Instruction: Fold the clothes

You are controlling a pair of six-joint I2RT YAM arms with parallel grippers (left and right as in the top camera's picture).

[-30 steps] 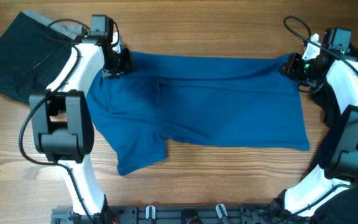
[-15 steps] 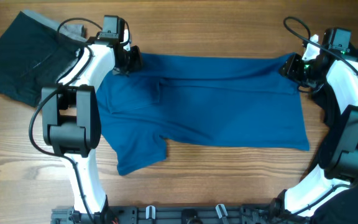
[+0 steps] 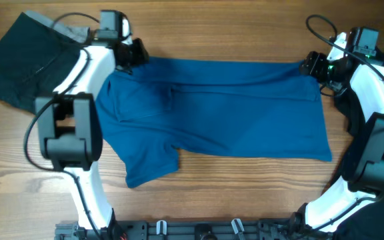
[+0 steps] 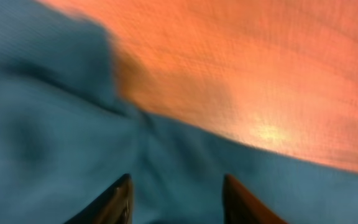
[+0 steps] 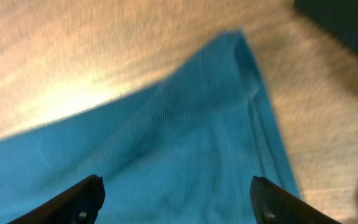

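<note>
The blue shirt (image 3: 232, 107) lies spread flat on the tabletop (image 3: 245, 200), its long axis running side to side between the two arms, with one sleeve (image 3: 153, 163) sticking out toward the near edge. The left jaws sit at the shirt's far left corner and the right jaws at its far right corner, so each arm is nearest its own end of the far edge. In the blurred left wrist view the fingertips (image 4: 120, 198) stand apart, with blue cloth below and ahead of them and bare wood beyond; nothing is clamped. In the right wrist view the fingertips (image 5: 87, 198) stand wide apart too, and the shirt's corner points away just ahead of them. Whether either pair touches the cloth I cannot tell. A dark garment (image 3: 19, 60) lies off to the left, partly under the left arm (image 3: 79, 80). I judge the coming move to be a pinch on both far corners, then a pull across the short axis toward the near edge.
</note>
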